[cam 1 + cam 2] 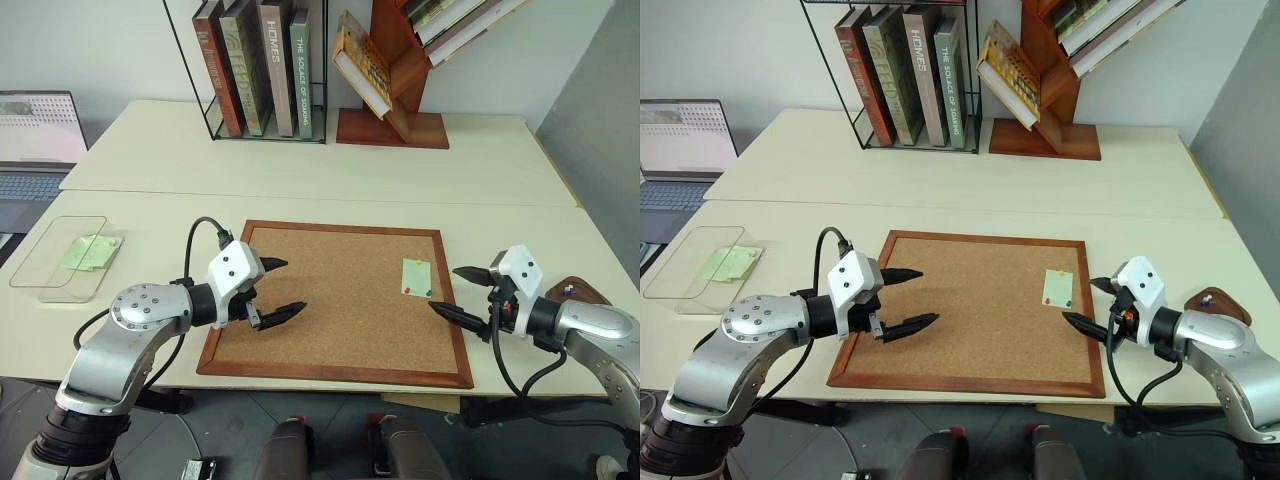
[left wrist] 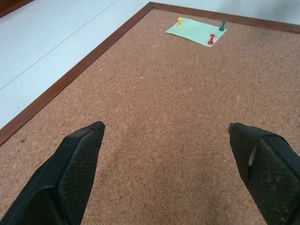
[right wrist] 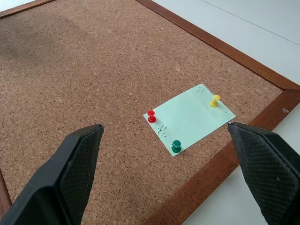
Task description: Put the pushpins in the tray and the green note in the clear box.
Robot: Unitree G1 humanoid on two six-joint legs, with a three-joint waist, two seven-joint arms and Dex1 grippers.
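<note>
Right wrist view looks along the right gripper [image 3: 164, 164], whose two black fingers stand spread wide with nothing between them, hovering above the corkboard [image 3: 84, 65] near its wooden frame. Ahead of the fingertips and apart from them lies the green note [image 3: 190, 119], flat on the cork and held by three pushpins: a red pin [image 3: 151, 116] at one corner, a green pin [image 3: 176, 146] at the next, and a yellow pin [image 3: 214, 100] near the far edge. From the head camera the note sits near the right edge of the board, just to the left of the right gripper and slightly farther from the robot than its fingertips. The tray [image 1: 577, 291], a small dark reddish-brown dish, rests on the table just outside the board's right frame, partly hidden behind the right wrist, with something small and pale in it that is too tiny to make out. The left gripper [image 1: 280, 290] hangs over the left part of the board, its fingers likewise spread and empty, well apart from the note, which shows far across the cork in the left wrist view. The clear box [image 1: 40, 262] lies on the table well to the left of the board, with yellower-green slips [image 1: 90, 252] inside it.
</note>
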